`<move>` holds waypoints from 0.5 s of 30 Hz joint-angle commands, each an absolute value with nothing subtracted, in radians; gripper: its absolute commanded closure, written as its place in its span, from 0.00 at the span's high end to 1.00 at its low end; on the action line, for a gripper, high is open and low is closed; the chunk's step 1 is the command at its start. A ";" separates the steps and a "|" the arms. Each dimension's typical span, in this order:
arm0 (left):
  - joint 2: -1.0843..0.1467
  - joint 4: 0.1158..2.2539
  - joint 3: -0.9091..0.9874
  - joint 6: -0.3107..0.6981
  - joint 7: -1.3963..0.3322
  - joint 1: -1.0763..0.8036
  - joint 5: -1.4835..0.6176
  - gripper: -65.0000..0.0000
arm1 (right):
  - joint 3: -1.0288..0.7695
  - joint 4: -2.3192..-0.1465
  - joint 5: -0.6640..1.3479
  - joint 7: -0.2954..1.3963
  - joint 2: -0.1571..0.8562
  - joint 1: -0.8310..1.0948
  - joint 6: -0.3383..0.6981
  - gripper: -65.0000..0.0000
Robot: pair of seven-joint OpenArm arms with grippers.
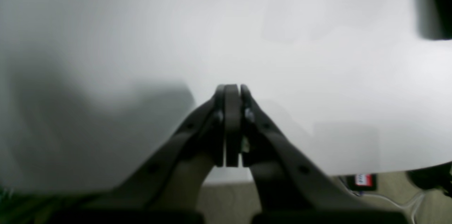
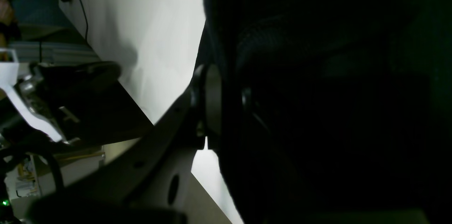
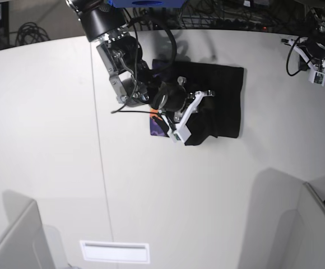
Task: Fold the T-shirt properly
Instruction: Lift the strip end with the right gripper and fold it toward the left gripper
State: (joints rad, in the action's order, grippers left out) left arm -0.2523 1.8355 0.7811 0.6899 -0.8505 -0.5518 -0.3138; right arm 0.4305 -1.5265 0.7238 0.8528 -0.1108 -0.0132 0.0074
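Observation:
The T-shirt (image 3: 223,92) is a folded black bundle at the back middle of the white table (image 3: 168,196). A bit of its purple and orange print (image 3: 158,126) shows at the left edge. My right arm (image 3: 130,67) reaches down over the shirt's left part. In the right wrist view my right gripper (image 2: 227,86) is shut on black cloth of the T-shirt (image 2: 317,93), which covers one finger. My left arm (image 3: 315,50) hangs at the far right back, apart from the shirt. Its gripper (image 1: 233,90) is shut on nothing above bare table.
A seam (image 3: 99,145) runs front to back on the table's left side. A white label strip (image 3: 115,251) lies near the front edge. Grey panels (image 3: 17,241) stand at both front corners. Cables (image 3: 224,14) run behind the table. A dark shape (image 1: 438,5) fills the left wrist view's corner.

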 commanded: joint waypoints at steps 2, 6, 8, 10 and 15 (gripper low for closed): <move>-0.268 1.851 0.820 0.698 -0.835 -0.556 -0.317 0.00 | 0.433 -1.543 0.739 0.839 -0.127 -0.030 0.013 0.00; -0.266 1.850 0.845 0.698 -0.835 -0.552 -0.309 0.00 | 0.467 -1.543 0.739 0.839 -0.127 -0.042 0.012 0.00; -0.266 1.850 0.840 0.698 -0.835 -0.549 -0.309 0.00 | 0.495 -1.543 0.739 0.839 -0.125 -0.044 -0.012 0.00; -0.265 1.850 0.834 0.698 -0.835 -0.545 -0.309 0.00 | 0.501 -1.543 0.739 0.839 -0.124 -0.044 -0.051 0.00; -0.265 1.850 0.806 0.698 -0.835 -0.524 -0.309 0.00 | 0.503 -1.546 0.745 0.839 -0.124 -0.045 -0.068 0.00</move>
State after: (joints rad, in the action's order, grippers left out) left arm -0.2501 1.8355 0.7967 0.6903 -0.8455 -0.5159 -0.3088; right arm 0.5022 -1.5272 0.7250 0.8543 -0.1104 -0.0277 -0.0715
